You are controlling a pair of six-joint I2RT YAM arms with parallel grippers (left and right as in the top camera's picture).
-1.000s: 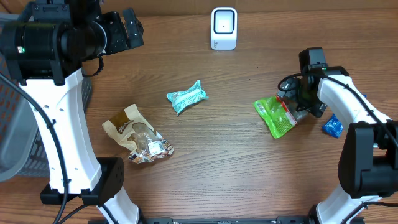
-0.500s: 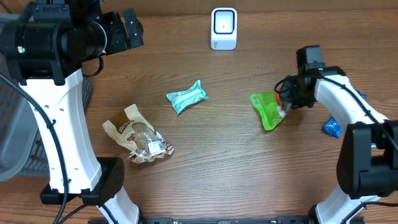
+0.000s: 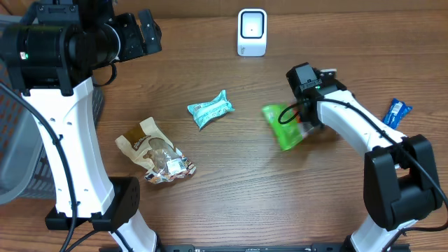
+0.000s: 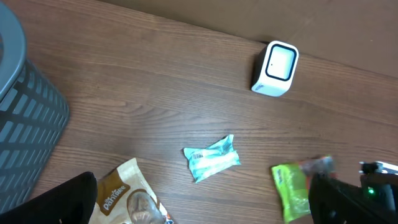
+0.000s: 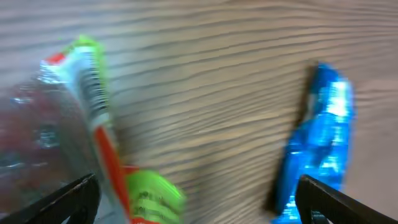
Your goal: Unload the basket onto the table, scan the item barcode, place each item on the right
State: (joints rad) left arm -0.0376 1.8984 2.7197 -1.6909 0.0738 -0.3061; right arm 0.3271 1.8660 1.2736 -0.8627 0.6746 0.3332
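Note:
A green packet point(image 3: 283, 127) with a red stripe lies on the wooden table just left of my right gripper point(image 3: 302, 114). In the blurred right wrist view the green packet point(image 5: 93, 118) shows a barcode strip and sits against the left finger point(image 5: 68, 202). The right gripper point(image 5: 196, 190) stands wide open, and the packet does not span the gap. A white scanner point(image 3: 252, 31) stands at the back centre, also seen as the scanner point(image 4: 276, 68) in the left wrist view. My left gripper point(image 3: 147, 31) is raised at the back left, and the left gripper point(image 4: 199, 205) is open and empty.
A teal packet point(image 3: 210, 108) lies mid-table and a brown snack bag point(image 3: 154, 151) at the front left. A blue packet point(image 3: 395, 112) lies at the right, beyond the right arm. A grey bin point(image 4: 28, 118) stands at the left table edge.
My right gripper has turned and the green packet has shifted a little left. The blue packet has not moved. The left arm is unmoved.

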